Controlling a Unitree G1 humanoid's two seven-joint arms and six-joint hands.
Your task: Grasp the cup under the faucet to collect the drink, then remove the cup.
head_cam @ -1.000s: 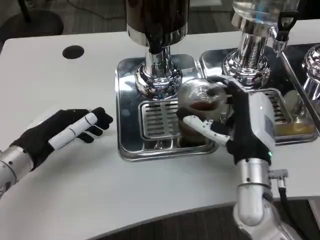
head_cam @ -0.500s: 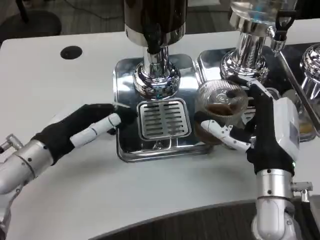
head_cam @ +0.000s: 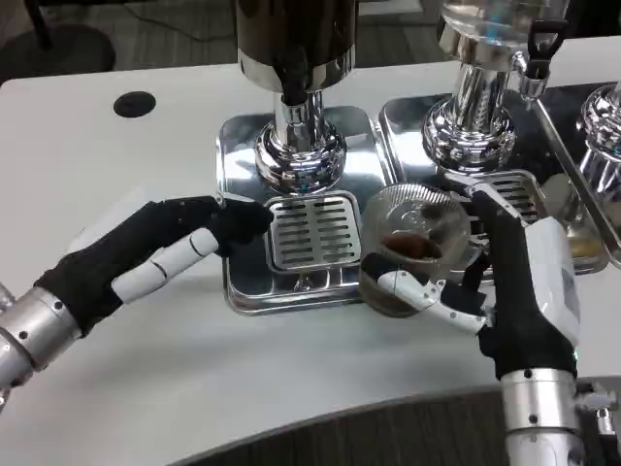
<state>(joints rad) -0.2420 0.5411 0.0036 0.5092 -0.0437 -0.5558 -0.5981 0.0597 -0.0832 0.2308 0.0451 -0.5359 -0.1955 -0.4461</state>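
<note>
My right hand grips a clear plastic cup with a little dark drink at its bottom. The cup hangs over the front right corner of the left steel drip tray, to the right of its slotted grate and well clear of the dark dispenser's faucet. My left hand is raised above the table with fingers stretched out, its fingertips over the tray's left edge near the grate. It holds nothing.
A second dispenser with its own drip tray stands to the right, right behind the cup. A third chrome base sits at the far right edge. A black hole marks the table at the back left.
The right hand has carried the cup away from the grate, first right, then toward the table's front. The left hand moved up and right until its fingertips were over the tray.
</note>
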